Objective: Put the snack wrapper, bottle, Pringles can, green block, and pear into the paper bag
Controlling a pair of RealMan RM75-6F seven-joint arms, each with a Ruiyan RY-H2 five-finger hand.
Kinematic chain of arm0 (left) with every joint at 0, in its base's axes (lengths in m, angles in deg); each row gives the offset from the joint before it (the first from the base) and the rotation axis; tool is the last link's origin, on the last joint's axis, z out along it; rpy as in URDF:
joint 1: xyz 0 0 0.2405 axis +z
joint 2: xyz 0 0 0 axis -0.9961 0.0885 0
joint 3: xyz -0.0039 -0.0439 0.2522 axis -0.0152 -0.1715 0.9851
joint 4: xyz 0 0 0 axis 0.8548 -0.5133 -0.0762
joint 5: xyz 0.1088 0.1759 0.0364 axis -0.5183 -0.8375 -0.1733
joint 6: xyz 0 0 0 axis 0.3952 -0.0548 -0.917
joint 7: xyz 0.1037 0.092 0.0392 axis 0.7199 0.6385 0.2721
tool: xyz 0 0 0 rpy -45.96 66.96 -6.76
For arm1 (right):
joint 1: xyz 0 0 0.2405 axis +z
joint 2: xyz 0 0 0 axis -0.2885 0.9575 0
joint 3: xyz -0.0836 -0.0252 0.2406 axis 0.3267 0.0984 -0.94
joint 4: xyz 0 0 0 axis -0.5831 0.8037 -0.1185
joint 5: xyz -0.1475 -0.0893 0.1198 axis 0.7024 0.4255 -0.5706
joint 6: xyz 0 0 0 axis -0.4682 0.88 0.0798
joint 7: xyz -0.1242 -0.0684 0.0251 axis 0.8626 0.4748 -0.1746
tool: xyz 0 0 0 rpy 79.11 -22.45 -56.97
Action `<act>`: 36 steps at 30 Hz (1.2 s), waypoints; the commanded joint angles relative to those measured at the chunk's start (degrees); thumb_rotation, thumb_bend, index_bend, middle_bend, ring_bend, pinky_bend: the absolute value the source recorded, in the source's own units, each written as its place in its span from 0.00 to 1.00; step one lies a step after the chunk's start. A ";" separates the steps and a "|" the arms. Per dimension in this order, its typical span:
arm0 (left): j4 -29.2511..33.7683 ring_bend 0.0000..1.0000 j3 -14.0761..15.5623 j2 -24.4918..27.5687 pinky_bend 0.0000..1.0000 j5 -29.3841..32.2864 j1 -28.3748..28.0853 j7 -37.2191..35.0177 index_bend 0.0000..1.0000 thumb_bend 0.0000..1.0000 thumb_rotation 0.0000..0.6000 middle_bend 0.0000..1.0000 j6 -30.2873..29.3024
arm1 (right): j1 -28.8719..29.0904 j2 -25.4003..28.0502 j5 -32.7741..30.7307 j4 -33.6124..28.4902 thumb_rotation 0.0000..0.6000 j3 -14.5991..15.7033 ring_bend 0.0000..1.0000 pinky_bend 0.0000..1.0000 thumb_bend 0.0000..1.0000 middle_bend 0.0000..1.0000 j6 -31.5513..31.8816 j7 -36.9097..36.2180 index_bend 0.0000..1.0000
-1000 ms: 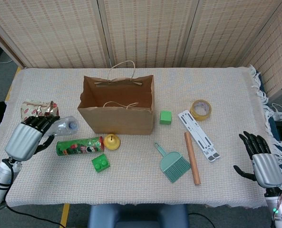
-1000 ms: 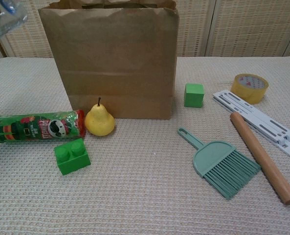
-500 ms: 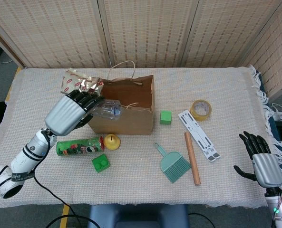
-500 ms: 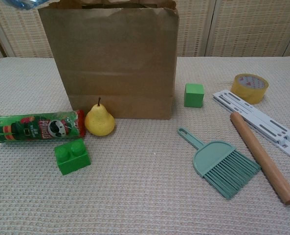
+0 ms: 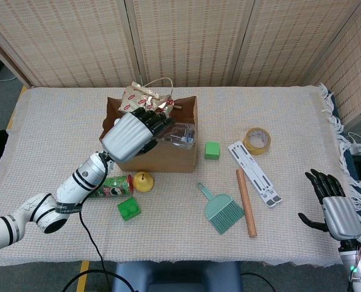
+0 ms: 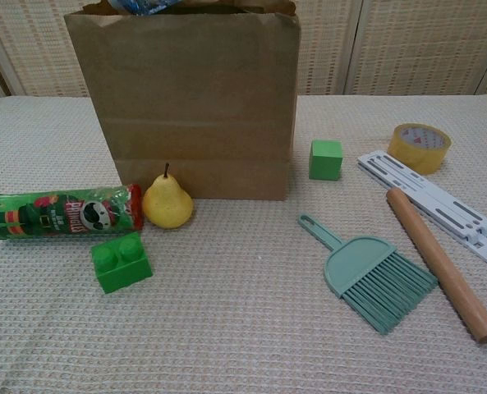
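My left hand (image 5: 133,135) is over the open mouth of the paper bag (image 6: 195,115), fingers wrapped round both the clear bottle (image 5: 179,134) and the crinkly snack wrapper (image 5: 145,97) at once; wrapper sticks up above my knuckles, bottle pokes out sideways over the bag opening. Both feel like light stuff I'd guess: bottle looks empty, thin plastic, smooth, so prob slippery and crushable; wrapper is foil-ish, soft, no stiffness, will flutter when let go. Bag is thin paper standing upright w/ handles, easy to tip if I knock the rim. Rest of the job sits at the bag's front left on the bench: Pringles can (image 6: 62,213) lying on its side, stiff tube, will roll, so take it mid-body; pear (image 6: 167,203) touching the can's cap end, firm-ish but bruisable, rounded, cup it; green block (image 6: 121,261) just in front, hard, studded, easy pinch on the sides. My right hand (image 5: 335,208) hovers just inside the bench's right edge, fingers spread, holding nothing. Bench wears a woven cloth (image 6: 243,328), grippy, slightly soft. Woven screen panels (image 5: 186,36) behind.
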 commanded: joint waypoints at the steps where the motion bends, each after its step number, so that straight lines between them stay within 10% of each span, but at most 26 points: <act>1: -3.10 0.59 1.03 -2.88 0.69 0.38 -2.30 0.83 0.68 0.58 1.00 0.66 1.83 | -0.03 0.07 -0.06 -0.12 1.00 -0.02 0.00 0.00 0.11 0.00 0.00 -0.12 0.00; 24: -4.67 0.58 5.48 -2.09 0.68 5.74 -4.66 5.61 0.64 0.56 1.00 0.63 8.99 | 0.12 0.54 -0.58 -0.56 1.00 -0.20 0.00 0.00 0.11 0.00 -0.43 -1.05 0.00; 29: -2.49 0.32 5.85 -1.51 0.46 7.68 -4.50 7.53 0.30 0.43 1.00 0.25 9.46 | 0.09 0.60 -0.56 -0.58 1.00 -0.21 0.00 0.00 0.11 0.00 -0.37 -1.22 0.00; 36: -0.37 0.11 6.02 -1.06 0.27 9.29 -4.38 9.56 0.08 0.40 1.00 0.04 8.91 | 0.05 0.71 -0.39 -0.51 1.00 -0.19 0.00 0.00 0.11 0.00 -0.22 -1.46 0.00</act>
